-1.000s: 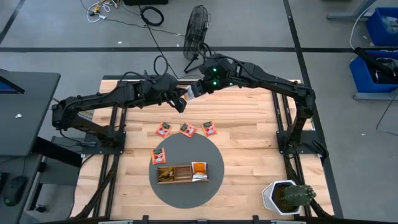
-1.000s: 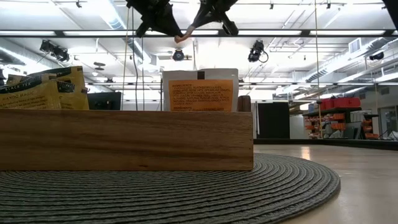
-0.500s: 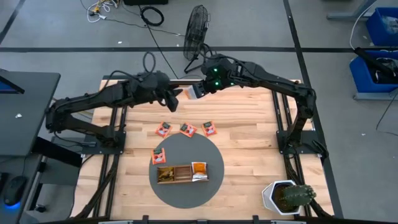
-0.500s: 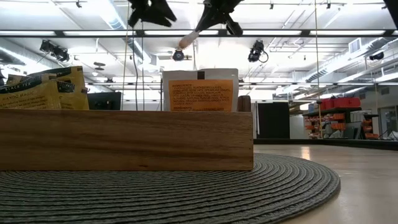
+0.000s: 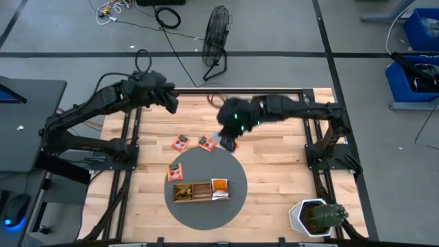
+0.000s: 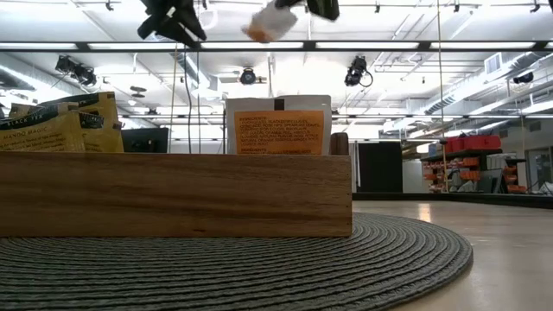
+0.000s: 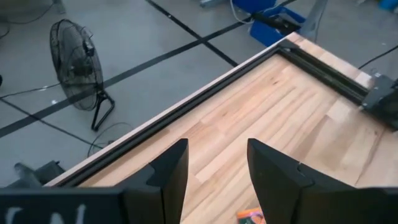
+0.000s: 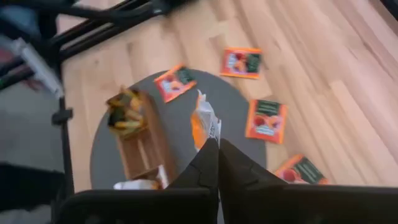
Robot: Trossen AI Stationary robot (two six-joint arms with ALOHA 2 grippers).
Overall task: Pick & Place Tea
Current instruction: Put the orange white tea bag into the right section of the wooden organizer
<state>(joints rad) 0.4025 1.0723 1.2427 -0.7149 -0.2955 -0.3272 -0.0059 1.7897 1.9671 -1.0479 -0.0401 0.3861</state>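
Note:
My right gripper is shut on a white and orange tea sachet, high above the table over three orange sachets lying flat on the wood. Another sachet lies on the round grey mat. The wooden tray on that mat holds yellow sachets at one end and orange and white ones at the other, standing on edge. My left gripper is open with nothing between its fingers, raised over the table's far left part. My right gripper pinches one end of the sachet between its two fingers. The rest of the sachet sticks out past the fingertips. The sachet is lifted clear of the table and of the mat.
The grey mat lies at the table's near middle. A potted cactus stands at the near right corner. A floor fan stands beyond the far edge. Bare wood lies to the right of the sachets.
The two grippers met over the table's far middle with the sachet between them. My left gripper has let go and drawn back toward the far left. My right gripper has carried the sachet toward the near edge, over the sachets on the wood.

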